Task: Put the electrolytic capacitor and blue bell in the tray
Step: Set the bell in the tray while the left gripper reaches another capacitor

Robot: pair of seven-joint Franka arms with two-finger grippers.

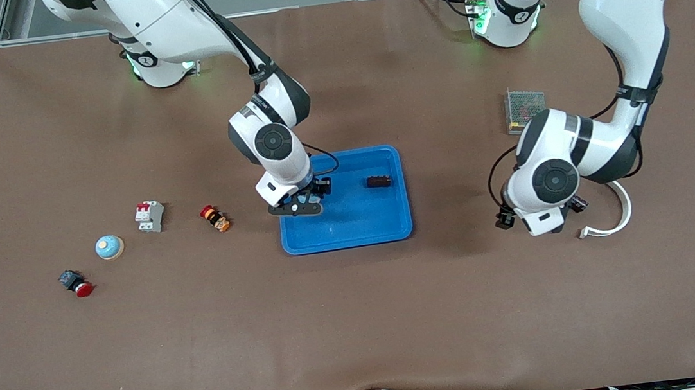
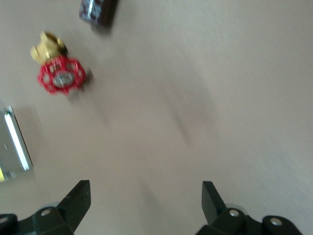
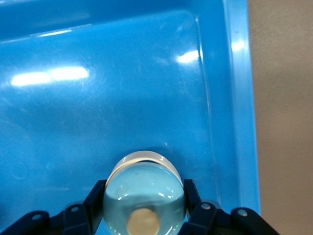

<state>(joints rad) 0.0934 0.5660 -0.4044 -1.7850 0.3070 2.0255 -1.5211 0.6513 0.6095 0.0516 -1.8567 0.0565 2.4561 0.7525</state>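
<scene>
Right wrist view shows the blue bell (image 3: 144,196) clamped in the right tool (image 3: 144,205) over the tray (image 3: 242,98); what looks like the capacitor (image 1: 379,181) lies inside. Left tool (image 2: 146,205) hangs open above the table (image 1: 361,323).

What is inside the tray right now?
In the tray lies a dark capacitor. The right gripper holds a blue bell over it, covering the floor beneath.

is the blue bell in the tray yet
Not released: the right gripper holds the pale-blue domed bell over the shallow bright-blue plastic tray.
</scene>
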